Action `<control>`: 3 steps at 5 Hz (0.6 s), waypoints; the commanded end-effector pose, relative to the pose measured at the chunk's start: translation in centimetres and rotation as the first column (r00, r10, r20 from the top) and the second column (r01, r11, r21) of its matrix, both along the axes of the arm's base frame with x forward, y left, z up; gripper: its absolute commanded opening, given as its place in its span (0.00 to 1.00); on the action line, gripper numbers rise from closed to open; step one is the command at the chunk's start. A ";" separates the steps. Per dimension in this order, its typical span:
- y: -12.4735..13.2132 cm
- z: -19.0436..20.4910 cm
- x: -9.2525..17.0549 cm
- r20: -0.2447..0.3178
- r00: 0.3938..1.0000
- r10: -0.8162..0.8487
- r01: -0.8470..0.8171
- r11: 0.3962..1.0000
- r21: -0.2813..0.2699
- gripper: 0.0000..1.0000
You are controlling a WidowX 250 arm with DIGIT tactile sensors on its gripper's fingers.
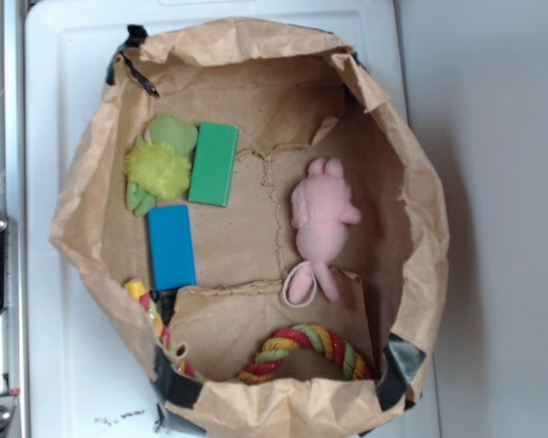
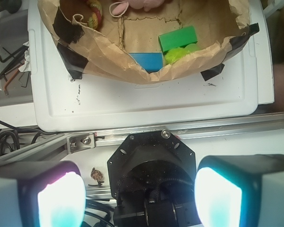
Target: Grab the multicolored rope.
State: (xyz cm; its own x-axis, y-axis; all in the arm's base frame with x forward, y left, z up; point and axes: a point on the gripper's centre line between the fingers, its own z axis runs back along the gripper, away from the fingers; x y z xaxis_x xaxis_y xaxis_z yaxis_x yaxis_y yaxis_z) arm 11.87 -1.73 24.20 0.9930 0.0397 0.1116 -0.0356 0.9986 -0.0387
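One target: the multicolored rope [image 1: 303, 351], a thick twisted toy of red, yellow, orange and green strands, lies inside the brown paper bag [image 1: 91, 182] on the white surface [image 1: 55, 91].
Rope position: in the exterior view it sits at the bottom of the bag, tight against the bottom wall, arching from the lower left corner across to the lower right.
Long axis: it runs left to right along that wall, with a hump in the middle; a thinner striped end [image 1: 146, 306] climbs toward the blue block [image 1: 172, 246] at the left.
Claw: the claw [image 2: 139, 196] is spread wide, both pads glowing in the wrist view with nothing between them.
Direction from claw: in the wrist view the claw hovers outside the bag, over the metal rail [image 2: 180, 130], and the rope [image 2: 93, 12] shows at the far upper left, so I judge the move must go forward and leftward, over the bag rim and down.
Neighbours: the pink plush bunny [image 1: 321, 219] lies just above the rope's hump, its loop near it; the green block [image 1: 214, 164] and the fuzzy yellow-green ball toy [image 1: 157, 169] sit well apart at the upper left.
Hidden: the folded bag rim covers the rope's lower edge and part of its left stretch; the wrist view cuts off most of it.
Arm: not visible in the exterior view.
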 end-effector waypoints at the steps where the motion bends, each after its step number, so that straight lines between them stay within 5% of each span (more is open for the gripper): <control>1: 0.0 0.0 0.0 0.000 1.000 0.000 0.000 1.000 0.000 1.00; 3: -2.2 0.1 5.6 0.008 0.998 0.057 -0.057 0.998 -0.015 1.00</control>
State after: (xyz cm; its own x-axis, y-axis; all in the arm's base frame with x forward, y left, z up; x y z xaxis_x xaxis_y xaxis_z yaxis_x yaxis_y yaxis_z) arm 17.21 -3.74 23.37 0.9907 0.1050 0.0863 -0.1012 0.9937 -0.0475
